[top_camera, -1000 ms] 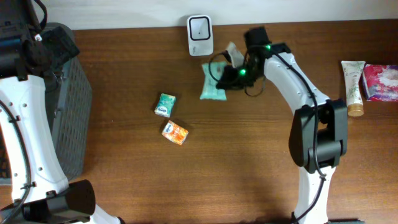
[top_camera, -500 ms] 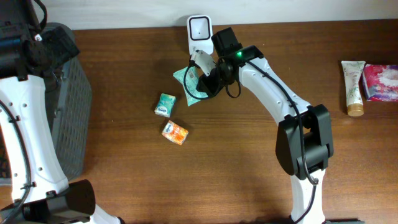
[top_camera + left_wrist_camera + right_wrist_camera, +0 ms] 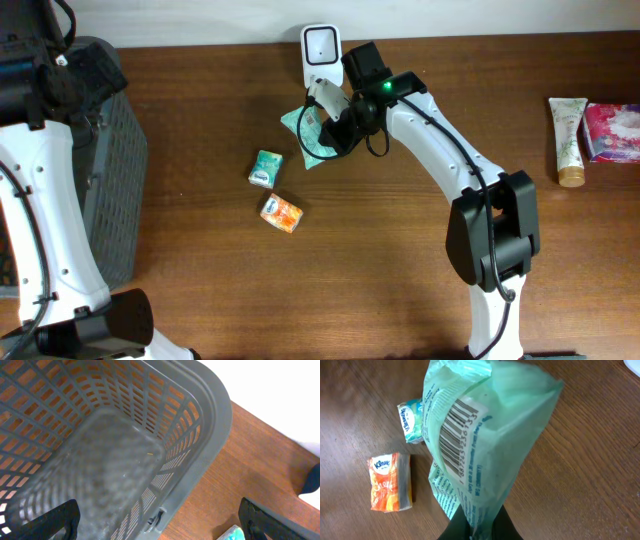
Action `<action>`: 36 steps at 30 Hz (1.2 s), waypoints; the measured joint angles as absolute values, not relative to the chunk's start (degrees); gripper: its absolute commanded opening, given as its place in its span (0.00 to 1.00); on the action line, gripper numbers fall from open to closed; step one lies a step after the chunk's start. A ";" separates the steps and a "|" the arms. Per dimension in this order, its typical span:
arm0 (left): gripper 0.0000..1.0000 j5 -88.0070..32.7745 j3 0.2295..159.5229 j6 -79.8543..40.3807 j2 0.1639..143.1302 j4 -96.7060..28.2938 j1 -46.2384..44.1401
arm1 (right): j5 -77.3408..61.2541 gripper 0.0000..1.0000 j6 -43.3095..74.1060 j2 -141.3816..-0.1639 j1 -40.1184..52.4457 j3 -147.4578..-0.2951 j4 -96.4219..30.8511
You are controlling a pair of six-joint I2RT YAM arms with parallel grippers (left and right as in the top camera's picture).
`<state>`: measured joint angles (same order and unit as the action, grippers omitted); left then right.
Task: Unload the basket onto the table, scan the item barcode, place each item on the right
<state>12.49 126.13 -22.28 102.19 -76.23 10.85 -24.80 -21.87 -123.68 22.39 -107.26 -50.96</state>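
Observation:
My right gripper point(image 3: 482, 529) is shut on the lower end of a pale green plastic packet point(image 3: 485, 445). The packet's black barcode point(image 3: 457, 435) faces my wrist camera. In the overhead view the green packet point(image 3: 304, 138) hangs just in front of and below the white scanner point(image 3: 321, 45) at the table's back edge, with the right gripper point(image 3: 335, 126) on its right side. My left gripper point(image 3: 160, 525) stands wide open above the grey basket's rim point(image 3: 212, 420), with nothing between its fingers.
A grey mesh basket point(image 3: 112, 170) stands at the left edge. A small green tissue pack point(image 3: 265, 168) and an orange tissue pack point(image 3: 282, 213) lie left of centre. A cream tube point(image 3: 568, 140) and a pink packet point(image 3: 612, 131) lie at the far right.
The right arm has carried the green packet leftwards, from right of the scanner to just below it. It has hardly moved in the last half second. The left arm is still.

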 measured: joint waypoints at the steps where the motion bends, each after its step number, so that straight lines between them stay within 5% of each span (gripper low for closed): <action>1: 0.99 12.49 126.13 -22.28 102.19 -76.23 10.85 | -24.69 0.04 -21.85 -123.68 22.39 -107.26 -51.00; 5: 0.99 12.49 126.13 -22.28 102.19 -76.25 10.85 | -21.41 0.04 -21.02 -123.68 22.41 -107.26 -52.56; 14: 0.99 12.49 126.13 -22.28 102.19 -76.23 10.85 | 18.31 0.04 -0.16 -123.59 22.55 -106.32 -63.64; 20: 0.99 12.49 126.13 -22.26 102.19 -76.23 10.85 | 30.83 0.04 7.90 -123.50 22.55 -97.30 -64.47; 23: 0.99 12.49 126.13 -22.26 102.19 -76.23 10.85 | 31.11 0.18 9.34 -123.48 22.59 -97.27 -64.31; 25: 0.99 12.49 126.13 -22.28 102.19 -76.23 10.85 | 28.84 0.43 9.89 -123.48 23.40 -97.27 -64.34; 27: 0.99 12.49 126.13 -22.28 102.19 -76.23 10.85 | 27.22 0.54 10.24 -123.48 25.10 -97.27 -64.25; 36: 0.99 12.49 126.13 -22.28 102.19 -76.16 10.85 | 15.97 0.69 10.57 -123.48 34.39 -106.28 -67.11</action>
<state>12.49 126.13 -22.28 102.19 -76.16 10.85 15.97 10.57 -123.48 34.39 -106.28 -67.11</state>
